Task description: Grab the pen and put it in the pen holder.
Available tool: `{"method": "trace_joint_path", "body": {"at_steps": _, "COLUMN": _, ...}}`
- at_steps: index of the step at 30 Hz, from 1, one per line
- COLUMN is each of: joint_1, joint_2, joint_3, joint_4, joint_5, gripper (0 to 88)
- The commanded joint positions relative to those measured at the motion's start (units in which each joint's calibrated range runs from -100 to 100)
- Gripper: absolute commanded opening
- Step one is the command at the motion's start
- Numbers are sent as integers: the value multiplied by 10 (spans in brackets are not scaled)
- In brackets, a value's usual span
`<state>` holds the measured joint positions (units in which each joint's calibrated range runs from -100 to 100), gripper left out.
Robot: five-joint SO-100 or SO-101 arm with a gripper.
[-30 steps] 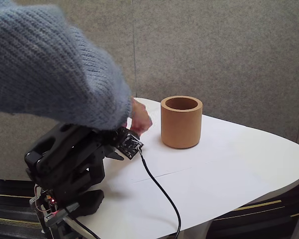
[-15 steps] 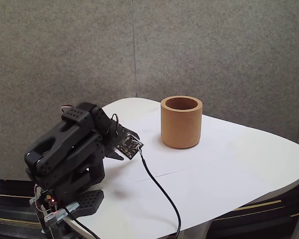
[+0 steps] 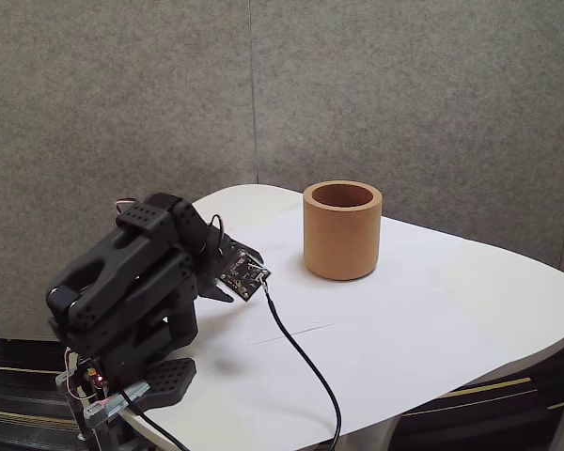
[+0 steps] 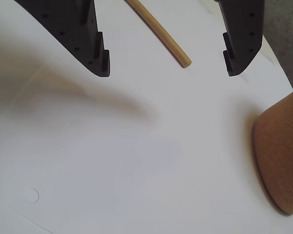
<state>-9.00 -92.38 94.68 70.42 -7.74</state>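
Observation:
In the wrist view the pen [image 4: 158, 34], a thin tan stick, lies flat on the white table [image 4: 136, 161]. Its near end sits between the two black fingers of my gripper [image 4: 167, 73], which is open and not touching it. The pen holder [image 4: 282, 156], a thick orange-brown cup, stands at the right edge of that view. In the fixed view the pen holder [image 3: 342, 230] stands upright mid-table, right of my folded black arm [image 3: 132, 282]. There the arm hides the pen.
A black cable [image 3: 301, 357] runs from the wrist camera board [image 3: 244, 272] across the table to its front edge. Grey partition panels [image 3: 404, 94] stand behind the table. The white tabletop [image 3: 451, 310] stretches right of the cup.
A person's arm in a blue-grey knitted sleeve, reaching over the table a second ago, has withdrawn from view. The robot arm and the cup have not moved.

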Motion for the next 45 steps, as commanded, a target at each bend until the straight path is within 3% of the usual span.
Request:
{"method": "trace_joint_path", "body": {"at_steps": 1, "joint_1": 3, "joint_2": 0, "joint_3": -2, "joint_4": 3, "joint_5": -1, "gripper": 334}}
{"method": "trace_joint_path", "body": {"at_steps": 27, "joint_1": -3, "joint_2": 4, "joint_3": -22, "joint_4": -18, "joint_5": 2, "gripper": 334}}
{"method": "trace_joint_path", "body": {"at_steps": 38, "joint_1": 0, "joint_2": 17, "joint_3": -281, "joint_4": -42, "joint_5": 3, "gripper": 334}}
{"method": "trace_joint_path", "body": {"at_steps": 45, "joint_1": -4, "joint_2": 230, "joint_3": -516, "joint_4": -39, "joint_5": 3, "gripper": 334}}
